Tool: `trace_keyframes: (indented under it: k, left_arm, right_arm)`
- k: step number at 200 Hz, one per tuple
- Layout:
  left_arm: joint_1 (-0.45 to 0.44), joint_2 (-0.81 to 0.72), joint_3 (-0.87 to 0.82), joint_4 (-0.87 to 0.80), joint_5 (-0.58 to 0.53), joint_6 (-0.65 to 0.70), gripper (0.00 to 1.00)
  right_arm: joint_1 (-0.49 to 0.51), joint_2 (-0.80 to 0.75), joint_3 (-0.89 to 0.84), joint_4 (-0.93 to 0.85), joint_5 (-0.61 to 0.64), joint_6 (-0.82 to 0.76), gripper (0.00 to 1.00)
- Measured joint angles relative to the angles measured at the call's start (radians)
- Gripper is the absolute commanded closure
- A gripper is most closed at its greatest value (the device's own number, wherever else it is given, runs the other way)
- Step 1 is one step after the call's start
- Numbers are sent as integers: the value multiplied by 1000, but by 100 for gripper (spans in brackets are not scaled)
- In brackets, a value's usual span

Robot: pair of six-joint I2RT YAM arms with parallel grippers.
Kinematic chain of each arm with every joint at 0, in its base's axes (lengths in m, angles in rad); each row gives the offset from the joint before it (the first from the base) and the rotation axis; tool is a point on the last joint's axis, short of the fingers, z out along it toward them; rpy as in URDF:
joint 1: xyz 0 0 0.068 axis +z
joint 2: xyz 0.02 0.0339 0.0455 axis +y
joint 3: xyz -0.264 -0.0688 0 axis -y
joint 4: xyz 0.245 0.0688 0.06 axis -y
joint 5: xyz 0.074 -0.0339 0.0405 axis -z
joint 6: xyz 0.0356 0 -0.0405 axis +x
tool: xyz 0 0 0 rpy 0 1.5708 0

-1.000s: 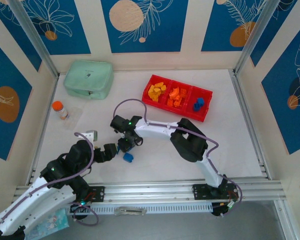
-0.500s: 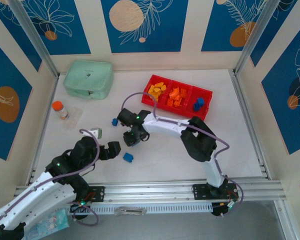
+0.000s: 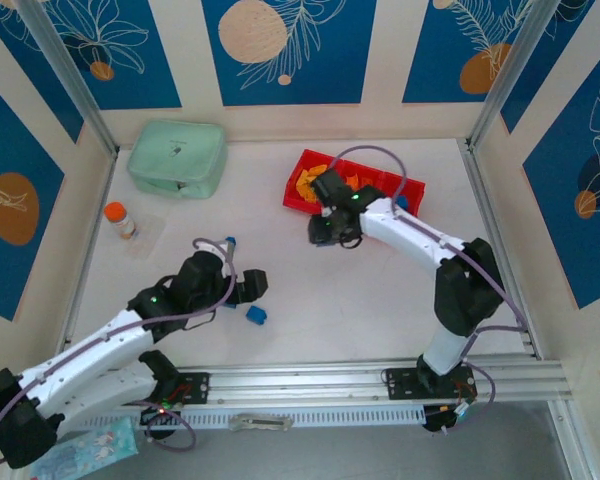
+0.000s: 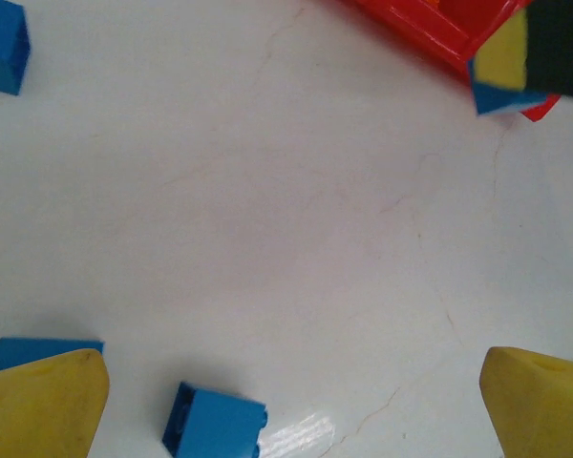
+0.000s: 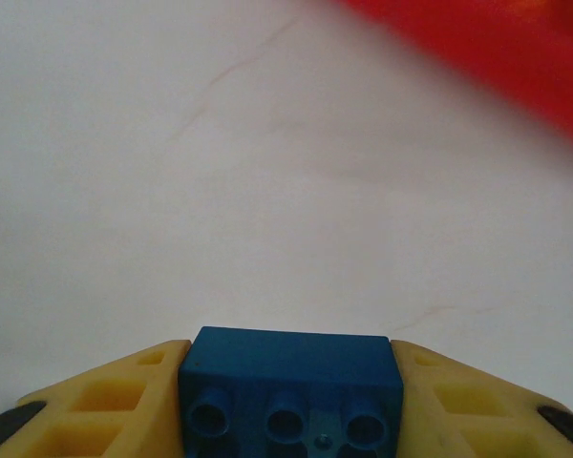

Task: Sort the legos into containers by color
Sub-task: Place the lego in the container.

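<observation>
A blue brick, three studs showing, is clamped in the right gripper, its jaws closed to the brick's width, just beside the left end of the red tray. The tray's middle is crossed by the right arm, but its contents can still be made out. The left gripper is spread wide and empty above loose blue bricks on the bench. A mint-green case and an orange-capped bottle are seen far left.

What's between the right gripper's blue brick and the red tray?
Bare white tabletop separates the small blue plastic brick from the long red plastic tray, in the right wrist view.
</observation>
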State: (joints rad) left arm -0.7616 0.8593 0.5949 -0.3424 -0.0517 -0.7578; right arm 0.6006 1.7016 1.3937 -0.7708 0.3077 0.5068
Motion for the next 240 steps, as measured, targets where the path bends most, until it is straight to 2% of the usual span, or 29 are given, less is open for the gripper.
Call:
trace_keyframes:
  k: [62, 115, 145, 181, 209, 240]
  left_arm:
    - [-1, 151, 38, 153, 49, 0, 1]
    - [-1, 253, 87, 225, 79, 1, 1]
    - [-1, 286, 115, 238, 79, 7, 1]
    - [-1, 302, 130, 253, 78, 7, 1]
    - [-1, 304, 135, 253, 77, 7, 1]
    - [-1, 304, 136, 253, 77, 7, 1]
  right_arm:
    - [-258, 6, 25, 23, 60, -2, 57]
    - [-421, 117, 146, 61, 125, -32, 57]
    - [-475, 198, 211, 68, 139, -47, 56]
    - [-507, 297, 296, 66, 148, -61, 51]
    - [-521, 317, 312, 66, 139, -68, 39]
    - [-519, 317, 340, 60, 133, -75, 32]
